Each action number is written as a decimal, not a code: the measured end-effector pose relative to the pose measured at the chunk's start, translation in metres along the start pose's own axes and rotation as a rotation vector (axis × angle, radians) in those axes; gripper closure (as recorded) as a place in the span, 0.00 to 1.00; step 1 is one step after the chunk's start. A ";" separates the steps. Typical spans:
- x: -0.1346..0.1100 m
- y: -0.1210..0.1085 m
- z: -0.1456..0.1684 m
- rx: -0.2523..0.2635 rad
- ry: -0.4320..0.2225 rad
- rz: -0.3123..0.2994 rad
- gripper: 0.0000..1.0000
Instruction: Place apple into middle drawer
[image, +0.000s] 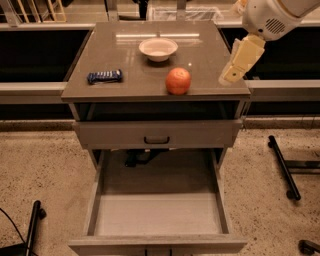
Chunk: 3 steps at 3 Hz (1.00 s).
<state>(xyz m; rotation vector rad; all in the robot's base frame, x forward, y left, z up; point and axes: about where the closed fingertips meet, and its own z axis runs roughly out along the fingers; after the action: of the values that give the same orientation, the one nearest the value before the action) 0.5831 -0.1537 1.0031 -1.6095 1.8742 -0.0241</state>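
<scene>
The apple, round and orange-red, sits on the brown cabinet top near its front edge, right of centre. The middle drawer is pulled wide open below, with a bare flat grey bottom. My gripper hangs from the white arm at the upper right, over the right edge of the cabinet top. It is to the right of the apple and apart from it, and it holds nothing that I can see.
A white bowl stands behind the apple. A dark blue snack packet lies at the left of the top. The drawer front with the black handle is closed above the open drawer. Black stand legs lie on the floor at the right.
</scene>
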 end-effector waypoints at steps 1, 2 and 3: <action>-0.002 -0.001 0.005 0.000 -0.011 0.005 0.00; -0.010 -0.009 0.029 0.003 -0.067 0.034 0.00; -0.014 -0.024 0.072 -0.021 -0.144 0.105 0.00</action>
<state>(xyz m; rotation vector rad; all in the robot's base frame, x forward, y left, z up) 0.6399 -0.1185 0.9632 -1.4832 1.8496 0.1539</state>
